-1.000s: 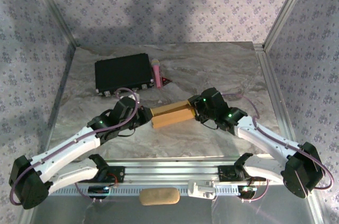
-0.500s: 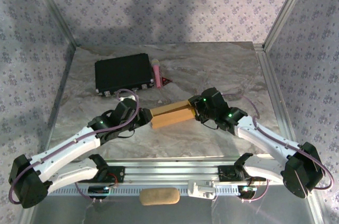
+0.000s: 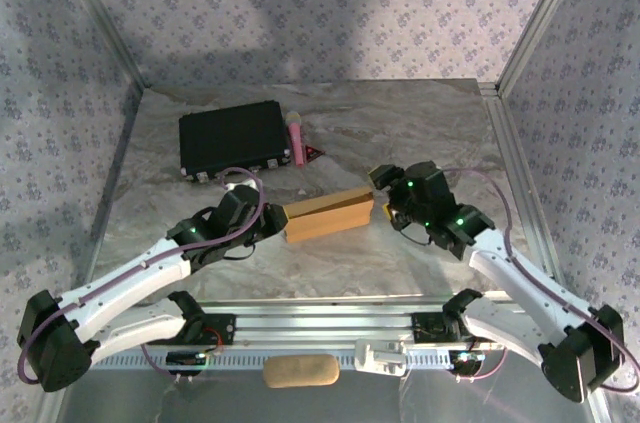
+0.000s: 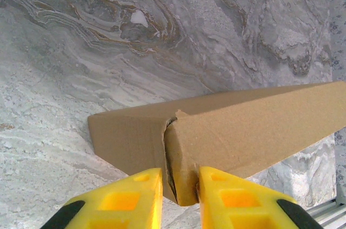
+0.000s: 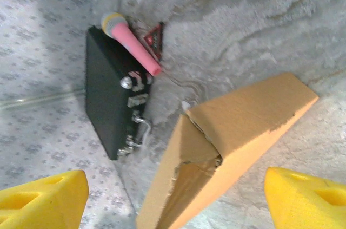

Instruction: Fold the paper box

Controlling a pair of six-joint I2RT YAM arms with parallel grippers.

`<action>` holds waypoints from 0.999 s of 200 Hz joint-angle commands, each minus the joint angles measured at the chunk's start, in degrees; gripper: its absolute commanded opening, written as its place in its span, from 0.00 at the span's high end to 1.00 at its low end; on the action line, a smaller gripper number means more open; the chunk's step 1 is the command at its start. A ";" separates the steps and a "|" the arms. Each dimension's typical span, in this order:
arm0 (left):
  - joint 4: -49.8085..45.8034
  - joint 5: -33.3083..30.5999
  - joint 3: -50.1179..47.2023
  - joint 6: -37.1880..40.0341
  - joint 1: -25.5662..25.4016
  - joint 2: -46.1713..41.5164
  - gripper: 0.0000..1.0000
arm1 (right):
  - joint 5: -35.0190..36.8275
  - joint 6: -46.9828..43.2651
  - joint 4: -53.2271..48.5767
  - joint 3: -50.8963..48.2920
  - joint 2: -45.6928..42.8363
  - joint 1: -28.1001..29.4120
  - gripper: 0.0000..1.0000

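Note:
The paper box [image 3: 328, 215], tan cardboard folded into a long closed shape, is held up above the marbled table between the two arms. My left gripper [image 3: 274, 226] is shut on the box's left end. In the left wrist view its yellow fingers [image 4: 130, 199] pinch a cardboard corner flap [image 4: 189, 169]. My right gripper [image 3: 386, 193] is open just off the box's right end and clear of it. In the right wrist view its fingertips [image 5: 43, 196] stand wide apart. The box end [image 5: 238, 126] lies ahead of them with a side seam gaping.
A black case [image 3: 233, 139] lies at the back left, with a pink microphone [image 3: 296, 138] and a small red triangle [image 3: 313, 152] beside it. A tan oblong pad [image 3: 300, 371] sits on the near rail. Metal frame posts and patterned walls border the table.
My right gripper has let go of the box's right end, opened wide and drawn back to the right. The left gripper keeps its grip, and the box has barely moved.

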 commanded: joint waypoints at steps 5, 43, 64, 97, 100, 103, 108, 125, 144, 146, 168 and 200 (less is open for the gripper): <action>-6.03 -1.32 -0.49 1.01 0.06 1.13 0.77 | -5.14 -0.47 1.96 -2.30 0.48 -2.75 0.15; -6.25 -1.06 -0.03 1.19 -0.06 1.31 0.78 | -8.26 1.02 5.16 -2.15 3.89 -3.01 0.23; -6.47 -1.13 -0.06 1.19 -0.01 1.05 0.78 | -8.62 1.57 4.96 -2.31 4.83 -2.95 0.29; -6.21 -1.10 -0.28 1.19 0.00 0.98 0.78 | -8.42 2.49 6.61 -4.79 5.27 -3.09 0.40; -6.25 -1.05 -0.20 1.19 0.01 0.96 0.78 | -8.51 2.60 6.85 -4.97 5.35 -3.20 0.41; -6.25 -1.02 -0.23 1.19 -0.05 0.96 0.78 | -8.65 2.65 7.07 -5.18 5.45 -3.19 0.42; -6.18 -1.00 -0.16 1.23 -0.02 1.06 0.78 | -8.81 2.89 7.39 -5.42 5.59 -3.18 0.44; -6.09 -0.99 -0.21 1.19 -0.02 1.09 0.78 | -9.05 3.01 7.82 -5.81 5.98 -3.27 0.50; -5.88 -1.00 -0.37 1.10 -0.04 1.14 0.78 | -8.79 2.99 7.57 -6.08 5.92 -3.19 0.55; -5.83 -0.98 -0.35 1.10 -0.10 1.14 0.78 | -8.70 3.00 7.60 -6.18 5.91 -3.18 0.56; -5.59 -0.85 -0.40 1.06 -0.14 1.23 0.78 | -8.24 3.01 7.20 -6.38 5.81 -3.18 0.61; -5.50 -0.96 -0.75 0.95 -0.16 1.23 0.78 | -8.00 2.92 7.29 -6.69 6.49 -2.88 0.70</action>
